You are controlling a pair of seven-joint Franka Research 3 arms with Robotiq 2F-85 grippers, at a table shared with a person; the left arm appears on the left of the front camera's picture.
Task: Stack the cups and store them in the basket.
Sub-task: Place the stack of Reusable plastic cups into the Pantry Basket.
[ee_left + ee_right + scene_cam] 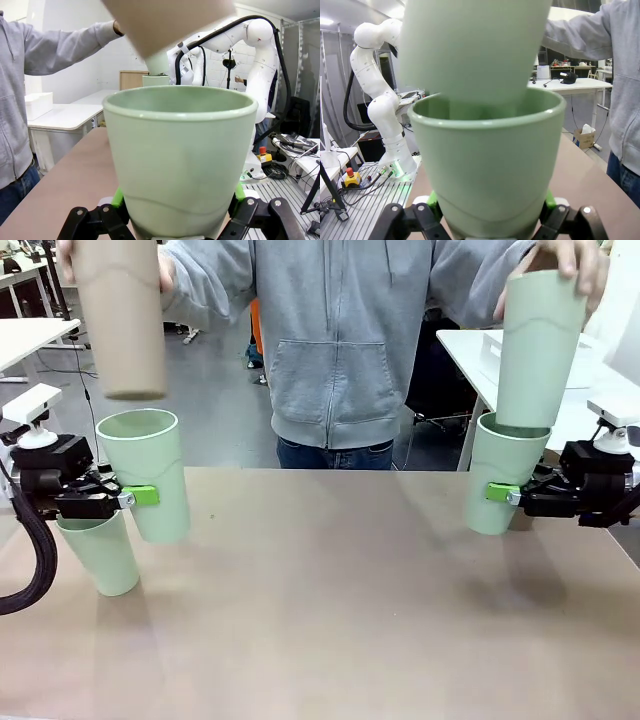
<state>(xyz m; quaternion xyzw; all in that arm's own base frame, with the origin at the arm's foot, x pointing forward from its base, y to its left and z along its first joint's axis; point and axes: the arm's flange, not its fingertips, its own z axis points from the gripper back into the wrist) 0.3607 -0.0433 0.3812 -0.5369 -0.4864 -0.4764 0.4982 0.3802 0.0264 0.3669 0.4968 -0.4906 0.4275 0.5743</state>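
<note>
Over surface (330, 620) | left tool (140, 497) clamps left mint cup (145, 455), tan cup (122, 315) above | right tool (503, 494) clamps right mint cup (500, 455)

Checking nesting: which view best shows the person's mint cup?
Front view: the mint cup shows nearly whole, base in the gripped cup. Right wrist view shows its lower part; left wrist view, a distant sliver.

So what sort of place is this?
Probably a robotics lab: a white robot arm on a metal base, a red stop button on a yellow box, and white work desks behind.
</note>
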